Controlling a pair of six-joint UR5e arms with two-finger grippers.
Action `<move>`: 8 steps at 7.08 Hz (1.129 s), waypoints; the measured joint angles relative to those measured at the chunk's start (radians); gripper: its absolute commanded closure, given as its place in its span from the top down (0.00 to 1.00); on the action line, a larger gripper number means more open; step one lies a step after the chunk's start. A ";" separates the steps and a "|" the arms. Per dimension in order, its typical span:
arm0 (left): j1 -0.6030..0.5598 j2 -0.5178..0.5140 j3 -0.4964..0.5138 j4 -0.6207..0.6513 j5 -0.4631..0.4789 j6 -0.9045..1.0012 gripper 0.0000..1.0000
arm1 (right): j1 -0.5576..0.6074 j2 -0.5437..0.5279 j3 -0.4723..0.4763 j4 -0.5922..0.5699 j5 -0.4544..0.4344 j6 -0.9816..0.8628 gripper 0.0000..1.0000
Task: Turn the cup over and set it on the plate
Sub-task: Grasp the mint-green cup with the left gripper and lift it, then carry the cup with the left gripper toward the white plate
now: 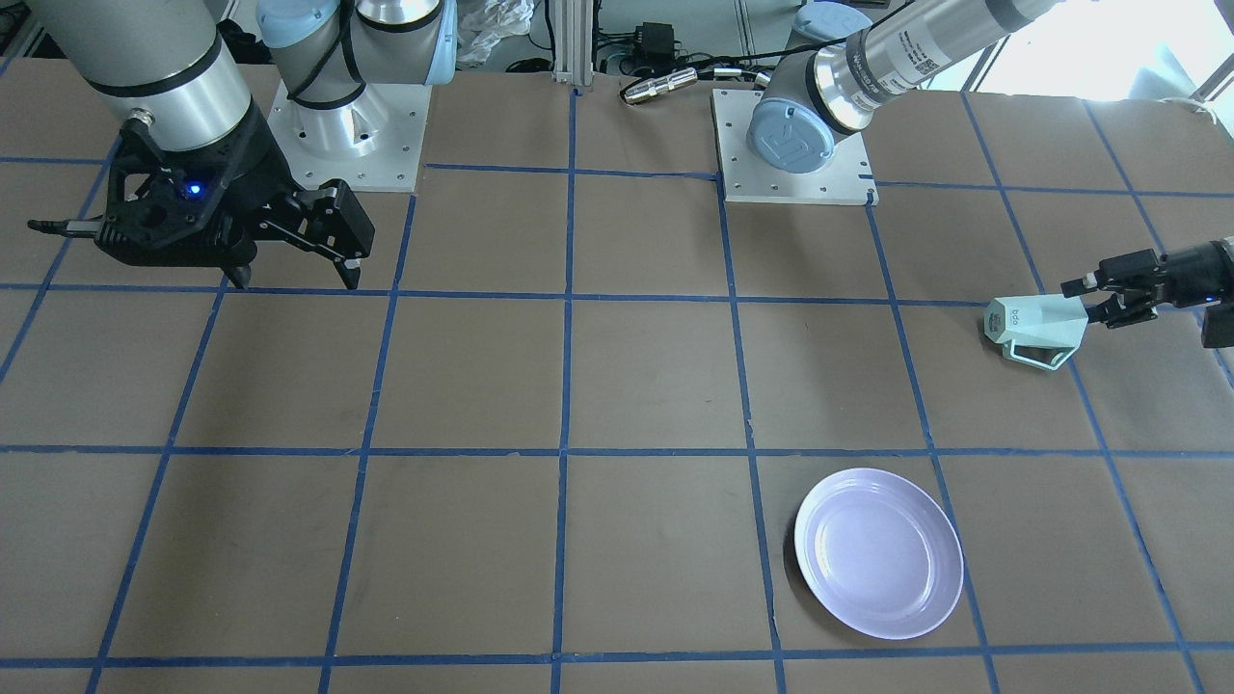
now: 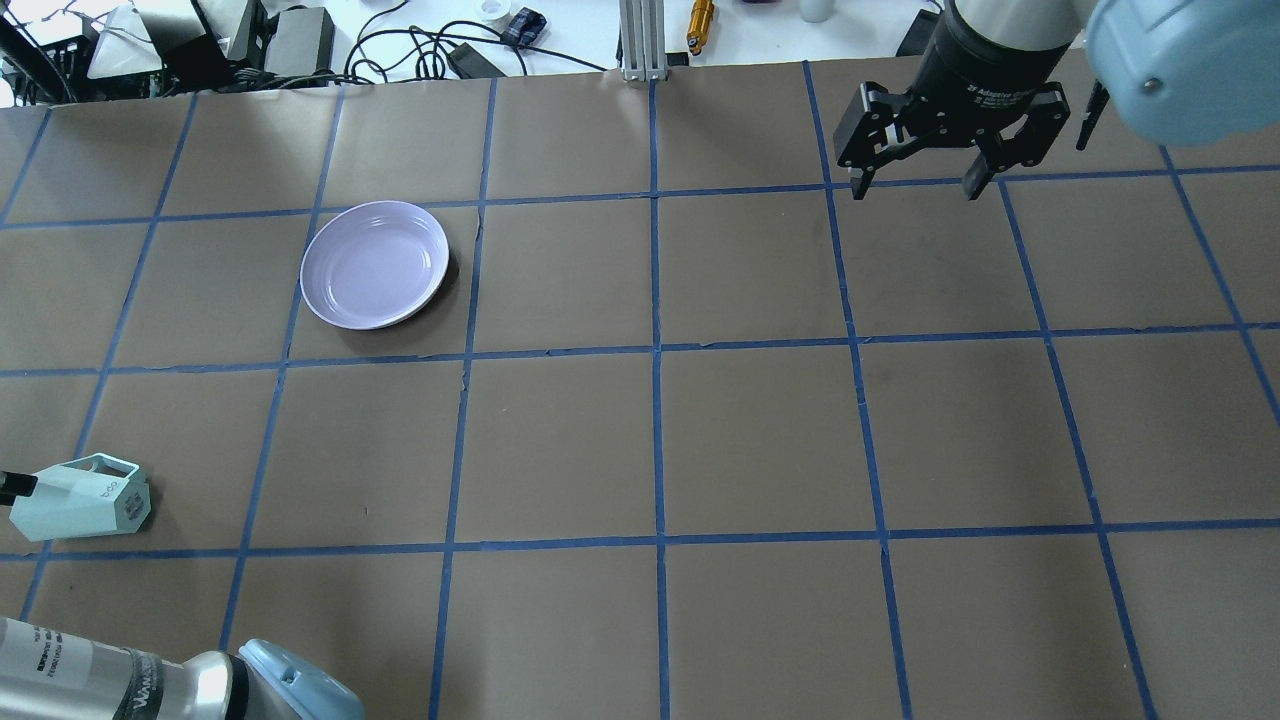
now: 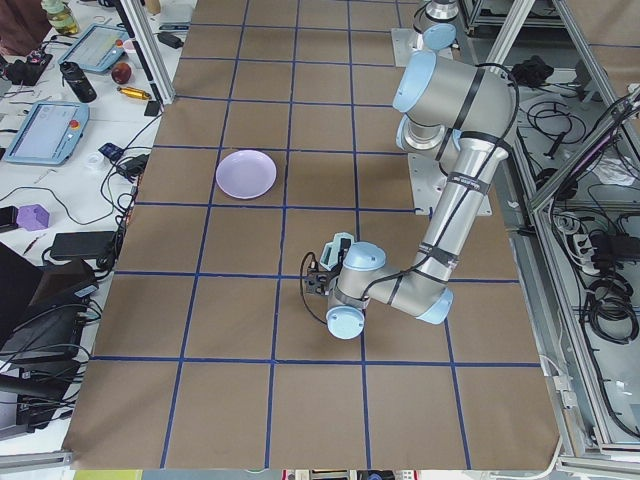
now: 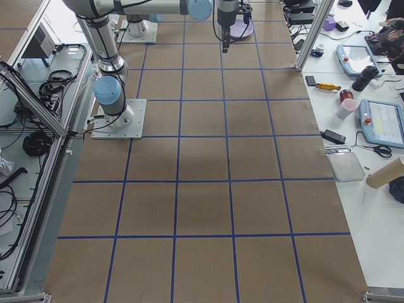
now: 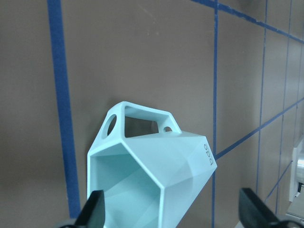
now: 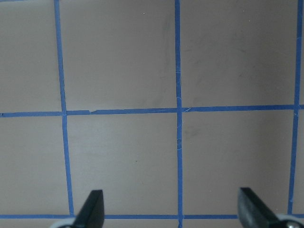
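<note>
The cup point(image 1: 1036, 323) is pale mint green, teal inside; the plate point(image 1: 879, 554) is glossy lavender-white; the table point(image 1: 656, 376) is brown, gridded with blue tape point(image 1: 566, 386).

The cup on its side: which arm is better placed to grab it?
Left: the left tool is open at the mouth of the cup; the right tool hangs far across the table.

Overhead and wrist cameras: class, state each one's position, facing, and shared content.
Overhead: behind the robot, facing forward and down; right arm's jaws top right.
Left wrist: faces the pale mint-green faceted mug, lying sideways, ahead of open jaws.
Right wrist: faces down at taped brown tabletop, open jaws.
Shared: overhead also shows that mug.
</note>
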 measured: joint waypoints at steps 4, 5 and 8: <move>-0.004 -0.005 0.003 -0.089 -0.007 0.033 0.00 | 0.000 0.000 0.000 0.000 0.000 0.000 1.00; -0.006 0.000 0.003 -0.102 -0.013 0.044 0.00 | 0.000 0.000 0.000 0.000 -0.001 0.001 1.00; -0.036 0.058 0.015 -0.133 -0.027 0.046 0.00 | 0.000 0.000 0.000 0.000 -0.001 0.000 1.00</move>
